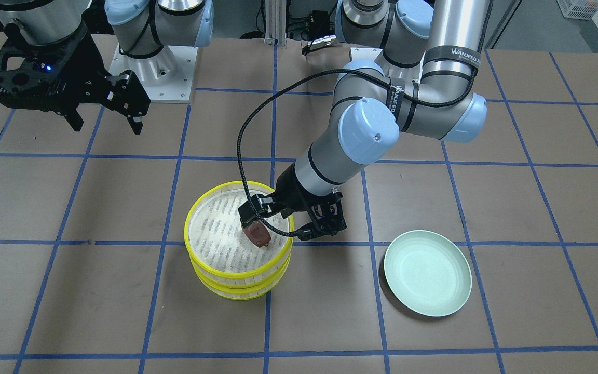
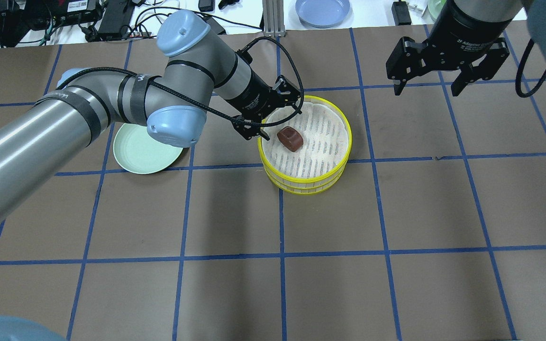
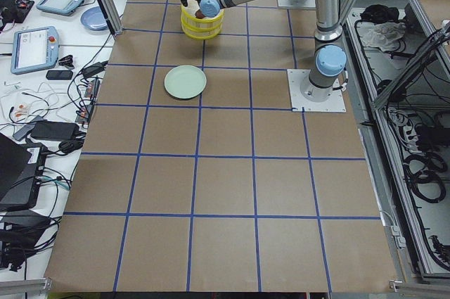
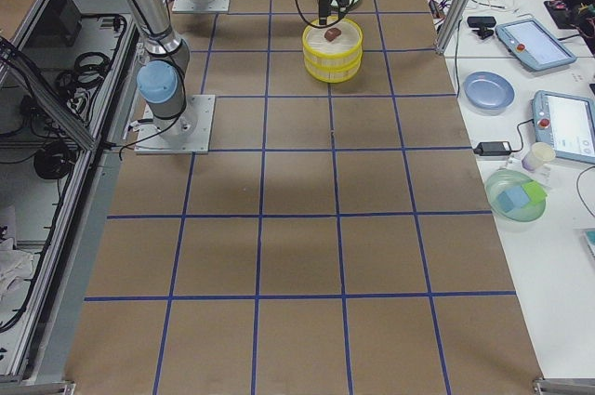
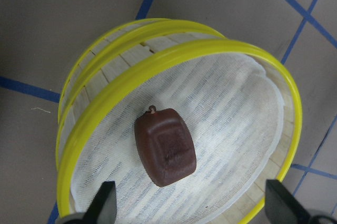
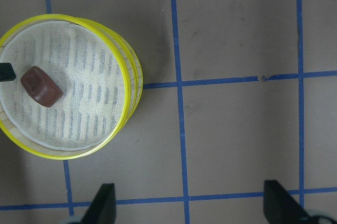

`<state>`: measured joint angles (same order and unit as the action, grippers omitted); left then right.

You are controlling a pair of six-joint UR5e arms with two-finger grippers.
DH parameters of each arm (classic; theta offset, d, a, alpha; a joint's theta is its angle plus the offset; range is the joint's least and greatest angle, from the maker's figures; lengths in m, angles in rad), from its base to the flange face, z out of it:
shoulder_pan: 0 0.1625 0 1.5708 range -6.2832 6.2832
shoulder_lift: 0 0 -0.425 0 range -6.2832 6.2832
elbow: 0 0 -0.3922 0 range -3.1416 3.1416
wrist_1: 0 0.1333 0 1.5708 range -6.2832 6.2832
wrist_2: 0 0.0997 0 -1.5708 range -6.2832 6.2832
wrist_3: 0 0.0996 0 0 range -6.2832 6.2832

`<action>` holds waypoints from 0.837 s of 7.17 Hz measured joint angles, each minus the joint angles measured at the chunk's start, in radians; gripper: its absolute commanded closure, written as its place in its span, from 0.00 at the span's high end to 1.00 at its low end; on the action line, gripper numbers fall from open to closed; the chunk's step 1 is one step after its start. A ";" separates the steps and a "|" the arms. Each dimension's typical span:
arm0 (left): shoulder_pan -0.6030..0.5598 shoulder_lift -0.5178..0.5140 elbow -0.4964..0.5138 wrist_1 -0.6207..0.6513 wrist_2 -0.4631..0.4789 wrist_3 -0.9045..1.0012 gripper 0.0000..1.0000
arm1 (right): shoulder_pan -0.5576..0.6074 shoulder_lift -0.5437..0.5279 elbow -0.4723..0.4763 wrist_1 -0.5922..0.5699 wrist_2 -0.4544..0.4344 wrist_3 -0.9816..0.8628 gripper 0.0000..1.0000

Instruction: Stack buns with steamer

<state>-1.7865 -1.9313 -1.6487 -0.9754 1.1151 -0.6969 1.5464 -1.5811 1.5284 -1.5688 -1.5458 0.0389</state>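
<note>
Stacking looks nearly done: brown bun sits in the top tray

I see the two shallow round steamer trays with bright yellow rims and pale slatted walls already one on the other: upper tray (image 2: pixel 350 137) on lower tray (image 1: pixel 236 292), rims roughly lined up. The dark reddish-brown rounded bun (image 2: pixel 290 139) lies on the white cloth lining of the upper tray, off centre toward the left arm's side, touching neither finger.

Left gripper (image 5: pixel 192 203) hangs at the tray's rim with jaws spread wide, holding nothing. Right gripper (image 2: pixel 427 87) hovers well apart from the stack, jaws also spread, nothing between them.

The cream-white bun shows in no view. My guess is it's in the lower tray under the upper one, but I cannot tell. No bun shows on the pale green round plate (image 2: pixel 140 151) near the stack.

My read: if the white bun is inside, what's left is pulling the left arm clear. Otherwise one bun is outstanding.
</note>
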 measured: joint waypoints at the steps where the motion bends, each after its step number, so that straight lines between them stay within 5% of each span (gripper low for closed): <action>1: 0.006 0.024 0.018 -0.026 0.058 0.034 1.00 | 0.001 -0.001 0.000 -0.001 0.000 0.001 1.00; 4: 0.068 0.111 0.111 -0.285 0.306 0.391 1.00 | 0.001 0.000 0.000 -0.006 -0.011 -0.002 1.00; 6: 0.150 0.171 0.131 -0.390 0.386 0.565 1.00 | 0.001 0.000 0.000 -0.005 -0.012 -0.003 1.00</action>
<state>-1.6362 -1.7608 -1.5180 -1.3656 1.5007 -0.1320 1.5478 -1.5810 1.5282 -1.5741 -1.5581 0.0355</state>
